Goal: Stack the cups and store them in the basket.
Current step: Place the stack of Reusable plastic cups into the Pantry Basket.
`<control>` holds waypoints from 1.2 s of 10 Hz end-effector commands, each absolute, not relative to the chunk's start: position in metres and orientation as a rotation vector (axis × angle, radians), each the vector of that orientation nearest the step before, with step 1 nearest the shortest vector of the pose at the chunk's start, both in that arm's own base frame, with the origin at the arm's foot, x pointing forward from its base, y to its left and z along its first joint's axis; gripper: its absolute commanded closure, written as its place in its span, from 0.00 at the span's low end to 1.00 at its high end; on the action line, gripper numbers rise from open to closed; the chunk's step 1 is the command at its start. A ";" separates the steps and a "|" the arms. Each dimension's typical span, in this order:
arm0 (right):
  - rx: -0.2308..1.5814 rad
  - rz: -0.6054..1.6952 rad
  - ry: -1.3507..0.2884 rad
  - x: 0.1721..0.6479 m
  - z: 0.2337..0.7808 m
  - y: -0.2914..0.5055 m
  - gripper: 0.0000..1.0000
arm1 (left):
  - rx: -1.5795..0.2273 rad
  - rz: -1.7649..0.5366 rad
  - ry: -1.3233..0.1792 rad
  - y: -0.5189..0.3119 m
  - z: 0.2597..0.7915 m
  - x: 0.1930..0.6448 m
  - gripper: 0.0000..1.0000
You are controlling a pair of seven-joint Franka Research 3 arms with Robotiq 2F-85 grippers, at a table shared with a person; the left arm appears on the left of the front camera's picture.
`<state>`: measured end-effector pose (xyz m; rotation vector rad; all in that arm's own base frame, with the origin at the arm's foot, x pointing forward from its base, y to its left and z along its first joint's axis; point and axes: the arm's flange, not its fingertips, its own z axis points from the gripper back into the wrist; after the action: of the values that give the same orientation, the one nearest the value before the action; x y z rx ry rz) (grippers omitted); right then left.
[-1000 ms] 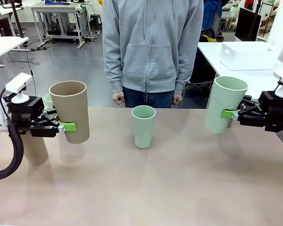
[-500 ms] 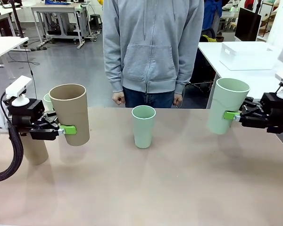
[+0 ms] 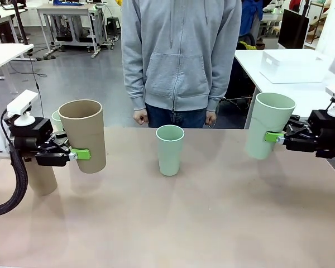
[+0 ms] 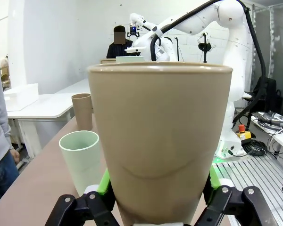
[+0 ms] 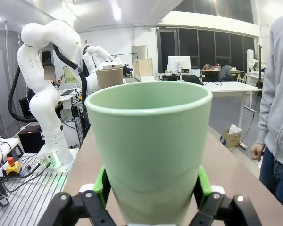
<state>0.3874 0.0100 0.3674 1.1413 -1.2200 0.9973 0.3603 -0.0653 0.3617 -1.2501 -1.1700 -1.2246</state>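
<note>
My left gripper [image 3: 80, 153] is shut on a tan cup [image 3: 84, 134], held upright above the table's left side; up close, that tan cup [image 4: 160, 141] sits between green pads [image 4: 104, 181]. My right gripper [image 3: 274, 136] is shut on a mint cup [image 3: 268, 131] above the right edge, and this mint cup [image 5: 151, 155] is also upright. A third cup, mint [image 3: 170, 149], stands alone at the table's middle. Another tan cup [image 3: 42, 178] and a mint one [image 3: 56, 119] stand behind my left arm. The white basket [image 3: 293, 66] rests on a side table at far right.
A person in a grey hoodie [image 3: 181, 56] stands at the far edge, both hands [image 3: 139, 116] hanging at the sides. One more tan cup [image 4: 82, 110] stands near the table's far right end. The near half of the tabletop [image 3: 173, 223] is bare.
A second ago my left gripper dipped slightly with its tan cup, and my right gripper drifted slightly right with its mint cup. Both have held still since.
</note>
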 end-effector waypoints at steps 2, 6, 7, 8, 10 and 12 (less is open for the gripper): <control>1.135 0.999 -1.226 0.388 0.370 0.011 0.14 | -1.256 -1.218 -1.162 -0.066 0.363 0.360 0.15; 1.135 0.999 -1.226 0.388 0.370 0.011 0.14 | -1.256 -1.218 -1.162 -0.066 0.363 0.360 0.15; 1.135 0.999 -1.226 0.388 0.370 0.011 0.14 | -1.256 -1.218 -1.162 -0.066 0.363 0.360 0.15; 1.135 0.999 -1.226 0.388 0.370 0.011 0.14 | -1.256 -1.218 -1.162 -0.066 0.363 0.360 0.15; 1.135 0.999 -1.226 0.388 0.370 0.011 0.14 | -1.256 -1.218 -1.162 -0.066 0.363 0.360 0.15; 1.135 0.999 -1.226 0.388 0.370 0.011 0.14 | -1.256 -1.218 -1.162 -0.066 0.363 0.360 0.15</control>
<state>0.3874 0.0100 0.3674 1.1413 -1.2200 0.9973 0.3603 -0.0653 0.3616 -1.2504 -1.1696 -1.2242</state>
